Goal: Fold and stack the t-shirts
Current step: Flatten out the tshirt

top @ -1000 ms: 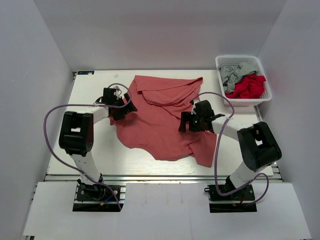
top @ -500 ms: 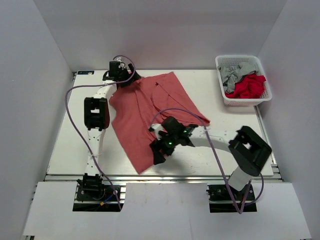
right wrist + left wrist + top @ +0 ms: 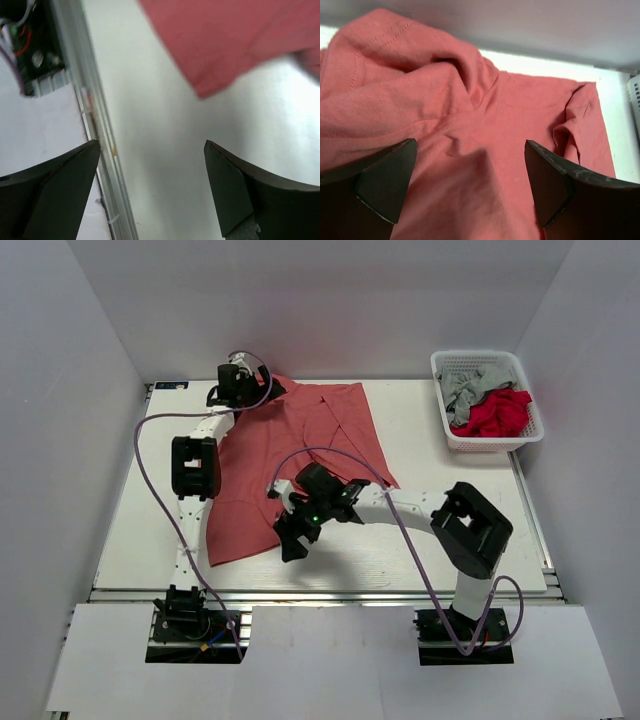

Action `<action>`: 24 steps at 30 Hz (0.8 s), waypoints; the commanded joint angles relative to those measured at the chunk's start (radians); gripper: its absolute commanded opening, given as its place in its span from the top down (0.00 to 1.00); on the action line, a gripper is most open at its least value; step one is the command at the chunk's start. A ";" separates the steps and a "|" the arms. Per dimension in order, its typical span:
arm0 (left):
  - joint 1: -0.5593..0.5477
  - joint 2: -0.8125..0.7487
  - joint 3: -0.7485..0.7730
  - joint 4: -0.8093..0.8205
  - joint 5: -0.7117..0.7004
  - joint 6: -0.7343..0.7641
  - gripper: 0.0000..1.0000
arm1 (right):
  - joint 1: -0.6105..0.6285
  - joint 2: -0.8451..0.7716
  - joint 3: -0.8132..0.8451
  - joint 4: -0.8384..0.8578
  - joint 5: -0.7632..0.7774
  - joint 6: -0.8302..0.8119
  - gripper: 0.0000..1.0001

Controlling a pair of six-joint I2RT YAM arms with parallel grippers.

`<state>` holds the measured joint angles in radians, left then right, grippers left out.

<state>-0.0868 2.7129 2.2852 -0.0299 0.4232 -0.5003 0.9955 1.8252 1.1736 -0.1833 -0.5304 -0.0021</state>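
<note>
A salmon-red t-shirt (image 3: 290, 450) lies spread and rumpled on the white table (image 3: 450, 520), running from the back centre to the front left. My left gripper (image 3: 262, 392) hovers open at the shirt's far left corner. In the left wrist view the left gripper (image 3: 470, 167) has only bunched salmon cloth (image 3: 510, 115) beneath it, nothing pinched. My right gripper (image 3: 291, 543) stands open by the shirt's near hem. In the right wrist view the right gripper (image 3: 150, 172) is over bare table (image 3: 165, 150), with a shirt corner (image 3: 225, 45) just beyond.
A white basket (image 3: 443, 370) at the back right holds a grey tee (image 3: 470, 388) and a red tee (image 3: 495, 415). The table's front rail (image 3: 95, 125) runs close under the right gripper. White walls close in the back and both sides.
The left arm swung to the back left corner and the right arm to the front centre. The shirt was drawn out long and its near corner slid left. Both grippers are off the cloth now.
</note>
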 commanded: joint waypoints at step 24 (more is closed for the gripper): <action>-0.014 -0.942 -1.166 -0.168 -0.207 0.109 0.01 | -0.552 0.060 0.046 0.010 0.334 0.263 0.10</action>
<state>-0.0959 1.8286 1.1980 -0.1905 0.2173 -0.3634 0.4801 1.8797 1.2312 -0.1818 -0.1593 0.2272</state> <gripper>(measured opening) 0.988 0.901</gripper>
